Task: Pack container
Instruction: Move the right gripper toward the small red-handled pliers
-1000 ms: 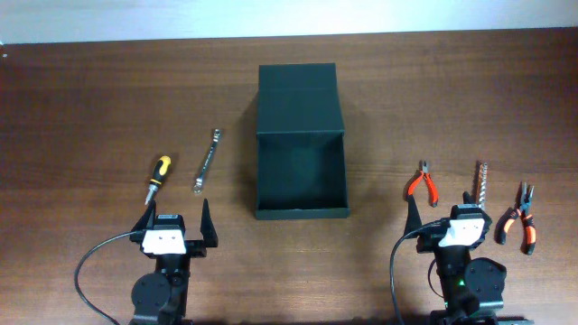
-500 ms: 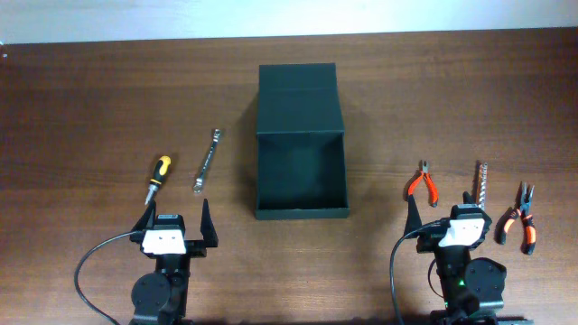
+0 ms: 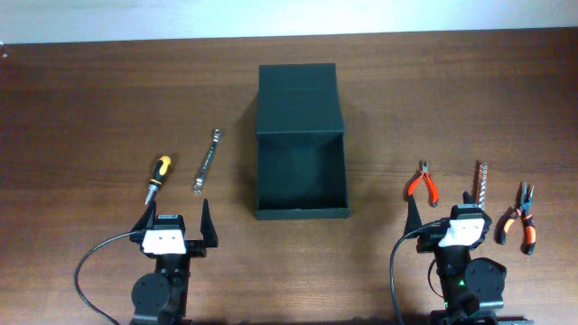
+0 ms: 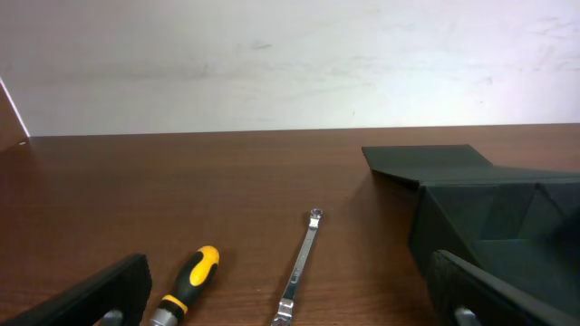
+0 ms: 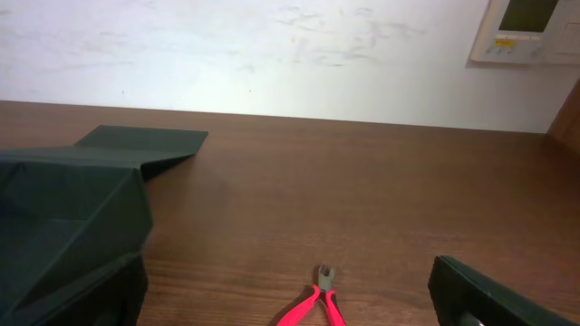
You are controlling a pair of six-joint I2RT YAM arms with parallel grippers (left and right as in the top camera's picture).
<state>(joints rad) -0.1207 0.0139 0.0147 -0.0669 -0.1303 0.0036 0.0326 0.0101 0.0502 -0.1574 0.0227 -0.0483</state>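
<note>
Overhead, the container (image 3: 300,171) lies open at mid-tabletop (image 3: 90,108); left claw (image 3: 177,211) and right claw (image 3: 440,202) sit spread wide, empty, near the front edge.

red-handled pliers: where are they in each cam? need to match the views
Overhead: the red-handled pliers lie on the table right of the container, lower right of the picture.
Left wrist: not in it.
Right wrist: bottom edge, near the middle, handles cut off by the frame.
Shared landmark: the container, central overhead, at the right in the left wrist view, at the left in the right wrist view.
</note>
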